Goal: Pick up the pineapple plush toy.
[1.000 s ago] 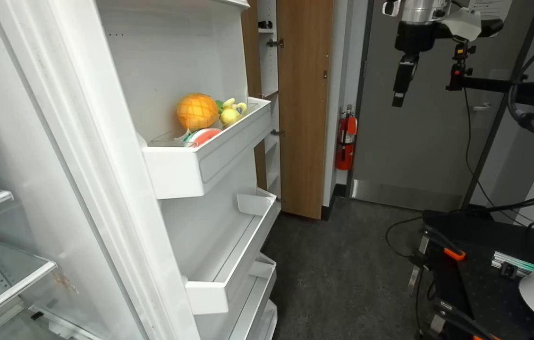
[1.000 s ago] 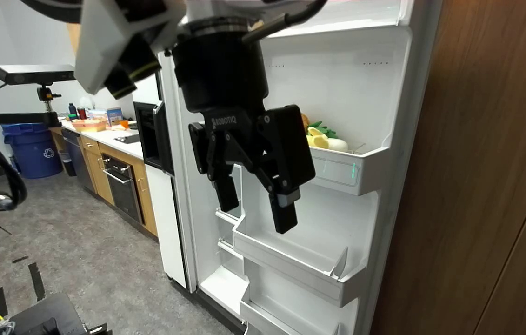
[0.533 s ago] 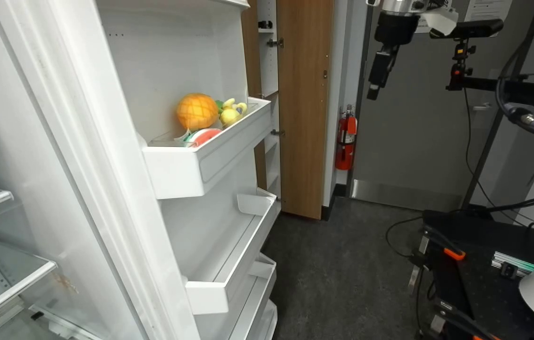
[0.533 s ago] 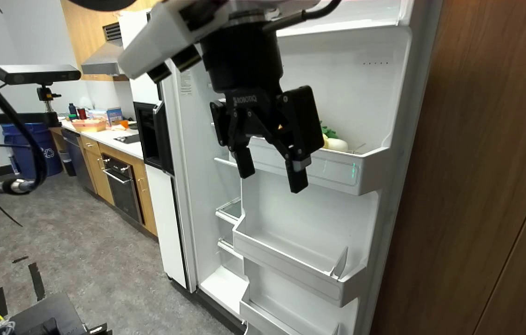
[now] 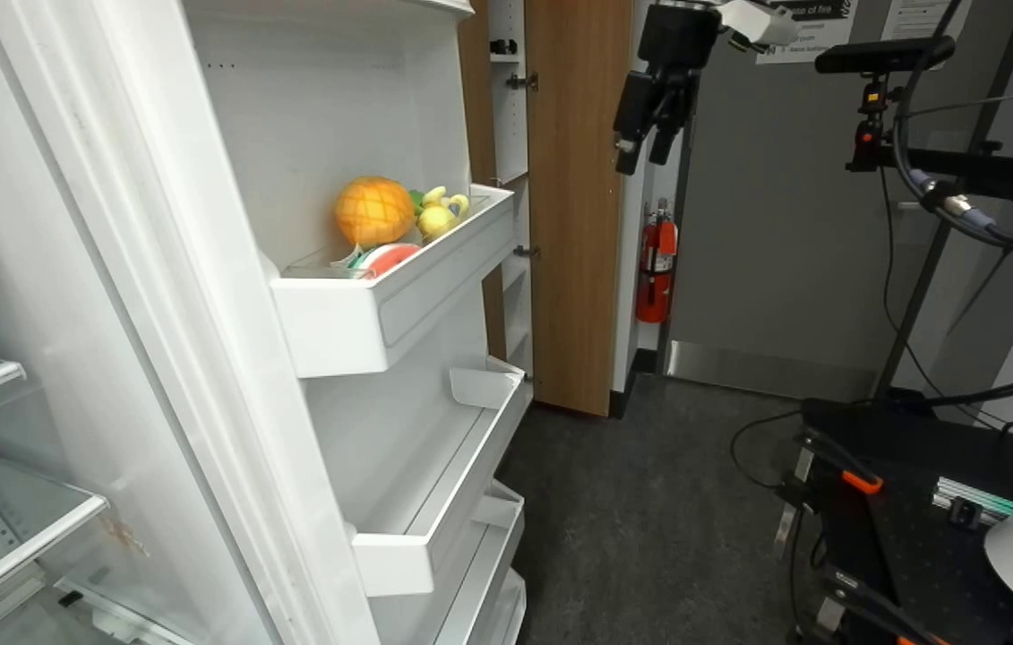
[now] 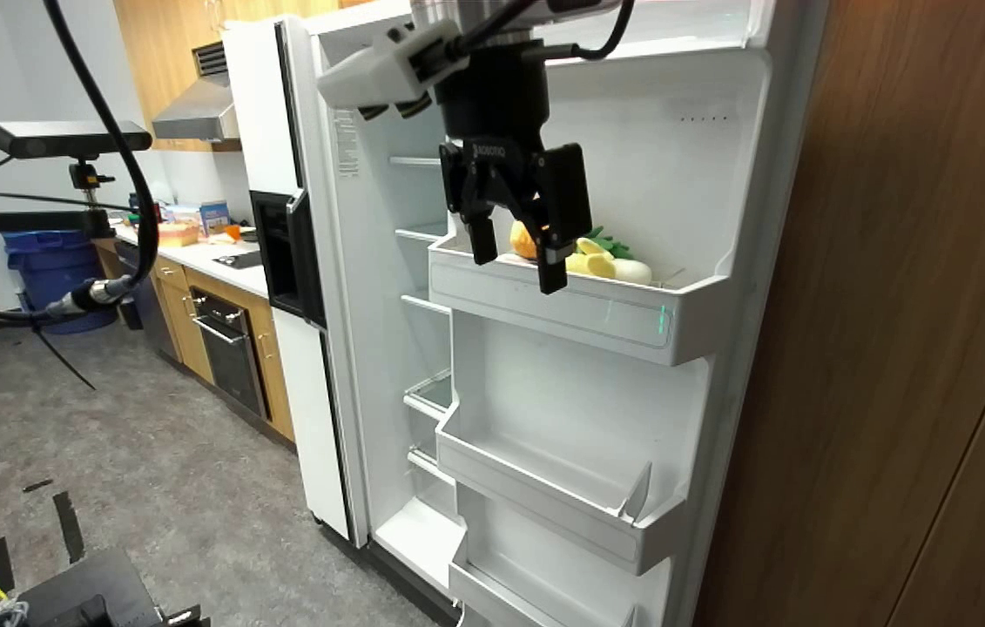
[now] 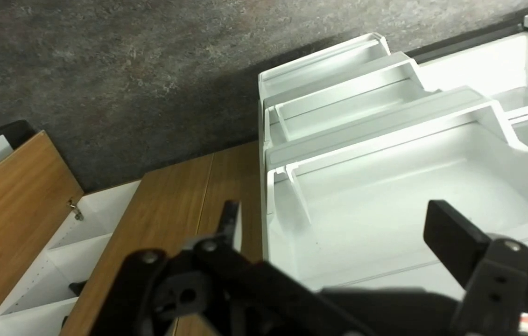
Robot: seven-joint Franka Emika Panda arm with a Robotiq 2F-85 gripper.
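Note:
The pineapple plush toy (image 5: 374, 211) is round and orange-yellow with a crisscross pattern. It rests in the top bin (image 5: 448, 278) of the open fridge door. It also shows in an exterior view (image 6: 523, 239), partly hidden by my gripper (image 6: 518, 266) and the bin's front wall. My gripper is open and empty, pointing down. In an exterior view the gripper (image 5: 643, 157) hangs well to the right of the bin, in front of it and apart from it. In the wrist view the gripper (image 7: 334, 221) has its fingers wide apart; the toy is out of view there.
A red-and-white slice-shaped toy (image 5: 388, 260) and a pale yellow toy (image 5: 439, 219) lie beside the pineapple toy. Lower door bins (image 6: 562, 488) stand below. A wooden cabinet door (image 5: 573, 206) stands open behind. A dark wood panel (image 6: 893, 313) is beside the fridge door.
My gripper has moved toward the fridge door and turned. It moved left in an exterior view, and up and away from the camera in an exterior view, uncovering part of the orange toy.

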